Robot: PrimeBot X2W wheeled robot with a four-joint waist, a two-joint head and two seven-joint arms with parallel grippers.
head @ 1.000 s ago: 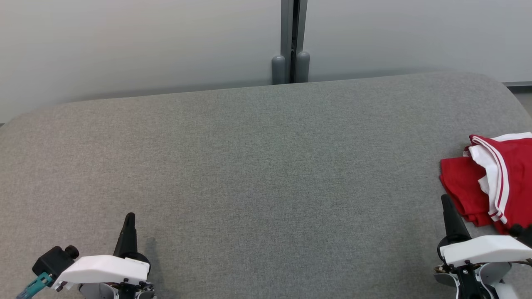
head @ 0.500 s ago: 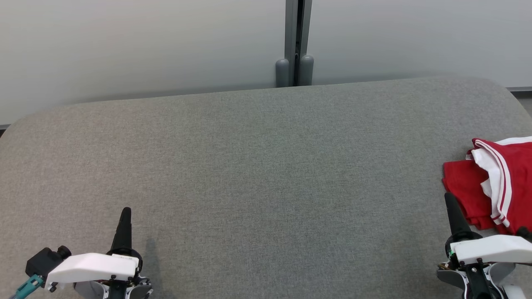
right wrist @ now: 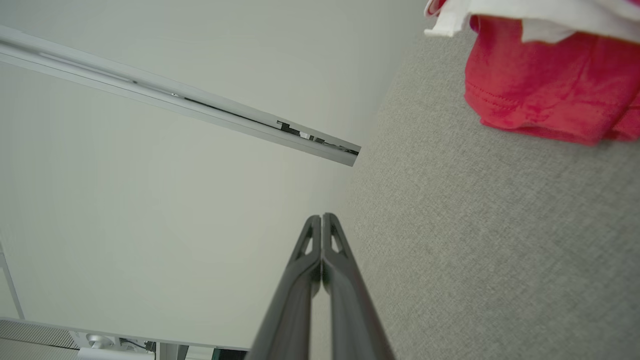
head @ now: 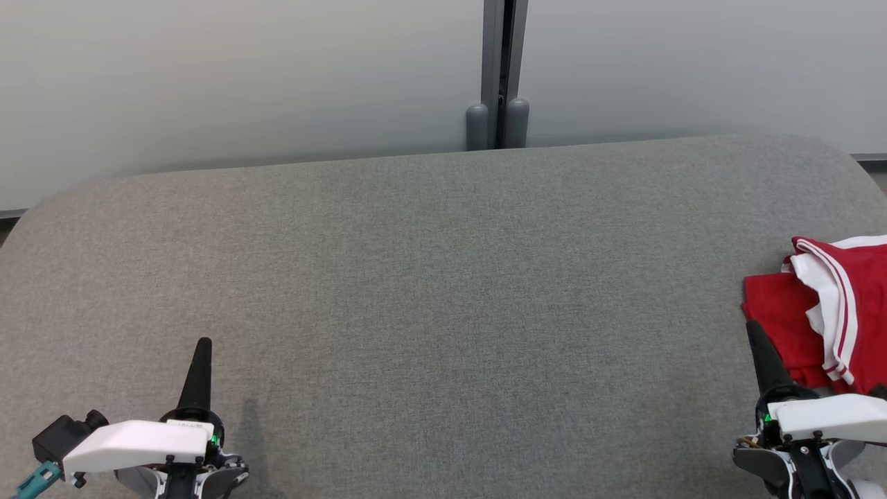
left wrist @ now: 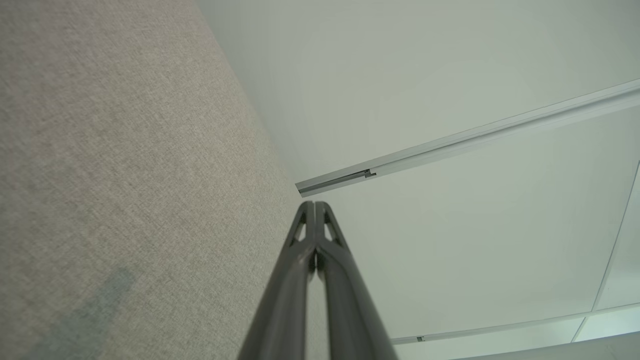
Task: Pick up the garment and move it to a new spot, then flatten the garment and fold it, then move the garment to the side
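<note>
over the last second the head camera has drifted and both pincers have risen slightly and turned, but the red-and-white garment lies unmoved at 3 o'clock on the grey table, beside the clenched, empty right pincer, with the left pincer likewise clenched at 7 o'clock, so no handling seems under way.

We see a broad grey fabric surface with rounded far corners spanning the lower two thirds of the head view. Across the top stand pale, matte wall panels, split right of centre by a grey vertical post with two rounded caps at its base. The light is soft and even.
</note>
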